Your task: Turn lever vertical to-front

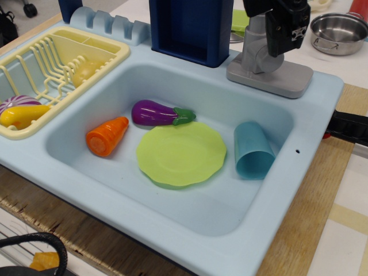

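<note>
The grey lever (257,45) stands on its flat grey base (270,76) at the sink's back right rim. Its post shows upright, with a rounded stub low on it facing the front. My black gripper (284,29) hangs at the top edge, right beside the post's upper right side and partly in front of it. I see only one dark finger block (289,33). The gap between the fingers is hidden, so I cannot tell whether it is open or shut, or whether it touches the lever.
The light blue sink (80,172) holds an orange carrot (107,135), a purple eggplant (154,113), a green plate (181,153) and a blue cup (252,150). A dark blue block (190,29) stands behind, a yellow rack (54,69) at the left, a steel pot (339,31) at the far right.
</note>
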`<state>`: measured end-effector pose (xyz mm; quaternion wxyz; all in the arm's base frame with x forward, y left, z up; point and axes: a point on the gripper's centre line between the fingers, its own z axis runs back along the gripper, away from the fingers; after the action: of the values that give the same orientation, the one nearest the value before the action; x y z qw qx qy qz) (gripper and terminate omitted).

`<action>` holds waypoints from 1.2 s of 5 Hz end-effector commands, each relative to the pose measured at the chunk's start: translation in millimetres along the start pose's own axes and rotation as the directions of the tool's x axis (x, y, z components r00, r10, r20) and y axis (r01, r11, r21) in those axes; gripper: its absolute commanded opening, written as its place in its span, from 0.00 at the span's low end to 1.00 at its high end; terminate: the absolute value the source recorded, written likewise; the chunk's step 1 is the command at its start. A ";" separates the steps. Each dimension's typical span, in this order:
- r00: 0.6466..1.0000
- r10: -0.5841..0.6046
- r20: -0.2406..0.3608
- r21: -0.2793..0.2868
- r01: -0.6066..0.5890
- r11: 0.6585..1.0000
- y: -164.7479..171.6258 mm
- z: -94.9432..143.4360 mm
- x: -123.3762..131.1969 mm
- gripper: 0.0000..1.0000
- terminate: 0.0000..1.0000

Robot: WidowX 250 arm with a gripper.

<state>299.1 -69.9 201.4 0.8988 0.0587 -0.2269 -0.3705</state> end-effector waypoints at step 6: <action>0.996 0.086 0.005 -0.046 -0.086 0.995 -2.0 -3.9 3.9 0.00 0.00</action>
<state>302.3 -70.2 183.7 0.9240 0.0200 -0.2047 -0.3223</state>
